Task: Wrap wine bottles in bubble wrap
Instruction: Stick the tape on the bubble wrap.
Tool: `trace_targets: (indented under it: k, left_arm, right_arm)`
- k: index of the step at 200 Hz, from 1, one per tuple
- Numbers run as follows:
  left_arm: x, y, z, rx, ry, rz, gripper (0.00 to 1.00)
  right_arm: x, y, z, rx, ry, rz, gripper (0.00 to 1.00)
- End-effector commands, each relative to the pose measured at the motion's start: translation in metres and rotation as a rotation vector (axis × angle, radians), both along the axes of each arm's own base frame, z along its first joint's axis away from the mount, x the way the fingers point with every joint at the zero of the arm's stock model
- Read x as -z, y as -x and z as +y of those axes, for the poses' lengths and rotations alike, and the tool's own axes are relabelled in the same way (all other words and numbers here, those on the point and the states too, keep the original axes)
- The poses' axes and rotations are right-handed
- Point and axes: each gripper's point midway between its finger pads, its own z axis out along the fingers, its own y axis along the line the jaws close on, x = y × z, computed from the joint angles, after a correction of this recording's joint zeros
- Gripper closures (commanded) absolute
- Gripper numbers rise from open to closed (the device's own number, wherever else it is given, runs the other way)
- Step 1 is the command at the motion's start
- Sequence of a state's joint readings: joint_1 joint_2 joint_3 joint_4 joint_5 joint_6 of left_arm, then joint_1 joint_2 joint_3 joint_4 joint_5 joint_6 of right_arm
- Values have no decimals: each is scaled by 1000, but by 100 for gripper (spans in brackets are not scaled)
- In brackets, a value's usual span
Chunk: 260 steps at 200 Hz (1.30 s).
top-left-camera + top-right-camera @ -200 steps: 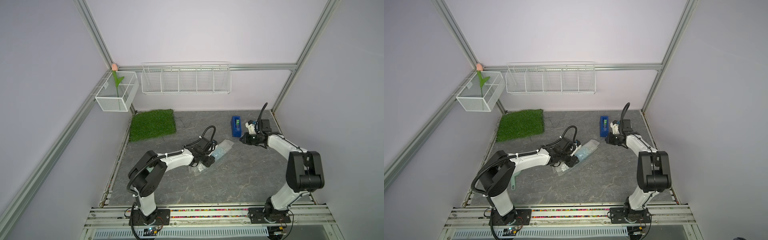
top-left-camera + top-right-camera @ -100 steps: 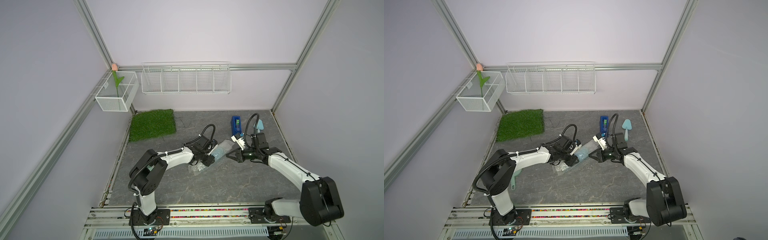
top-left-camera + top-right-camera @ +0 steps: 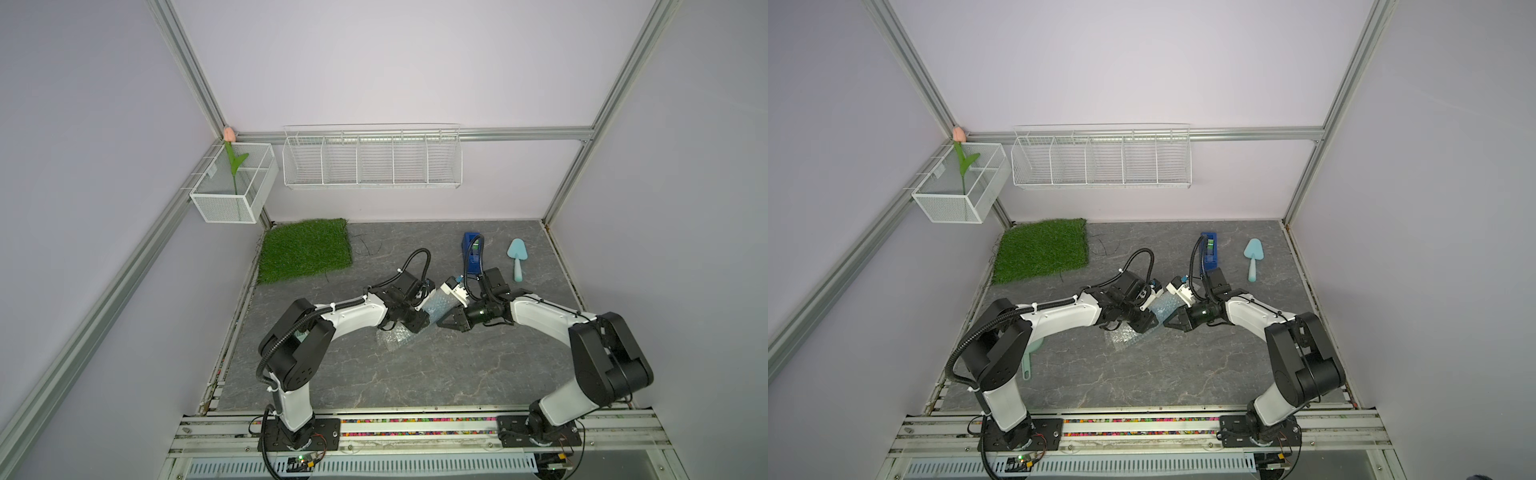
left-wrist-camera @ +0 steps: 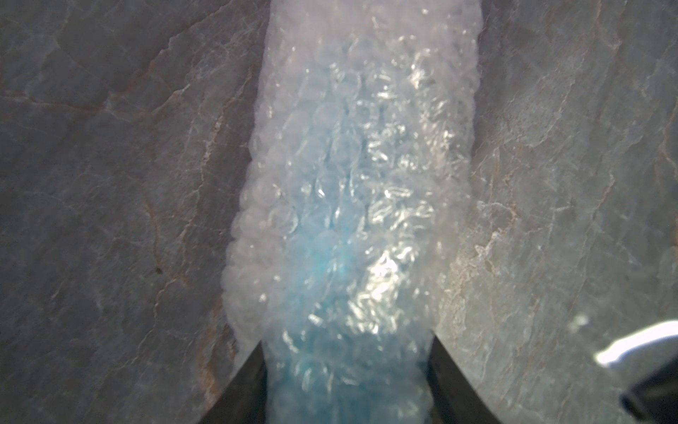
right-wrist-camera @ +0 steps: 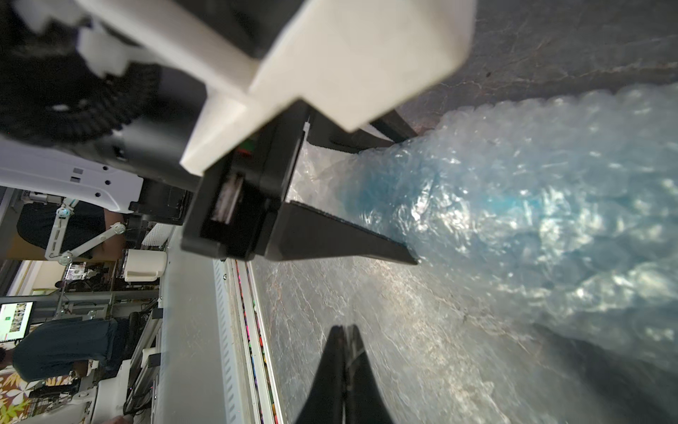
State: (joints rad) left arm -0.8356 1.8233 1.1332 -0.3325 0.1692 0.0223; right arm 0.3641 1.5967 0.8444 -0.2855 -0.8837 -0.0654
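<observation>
The wrapped bottle point(image 3: 436, 307) lies diagonally, neck seemingly toward far-right.

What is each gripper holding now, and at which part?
The left gripper clamps the wine bottle through the bubble wrap, across its blue body. The right gripper is shut on a thin strip of tape.

Your cell holds one wine bottle point(image 4: 330, 264), showing blue through one sheet of bubble wrap point(image 3: 392, 337), plus one dark blue tape dispenser point(image 3: 1211, 258), one pale blue trowel point(image 3: 517, 250), one pale green scoop point(image 3: 1026, 366) and one green turf mat point(image 3: 305, 251). You have two white wire baskets, one small mesh basket point(image 3: 224, 210) and one long basket point(image 3: 372, 168) of five compartments, and one artificial tulip point(image 3: 236, 160). Count two robot arms: one left arm point(image 3: 353, 312), one right arm point(image 3: 540, 312).
</observation>
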Motion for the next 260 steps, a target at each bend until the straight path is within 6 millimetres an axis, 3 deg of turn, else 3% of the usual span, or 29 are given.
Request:
trace_targets:
  k: [1,24,114,260]
  left_arm:
    - [70,50,48,25,-236,232,50]
    - [71,51,48,25,-238,238,50]
    - [73,53,48,31,-241,248,50]
    - [73,53,47,38,-246,259,50]
  right_arm:
    - [-4,-6,7,-46,-30,-58,93]
    - [-3,-15,10,-51,-24,-55,93]
    - [27,-15,2,-15,25,105,93]
    - [40,-23,-13,43,108,204,93]
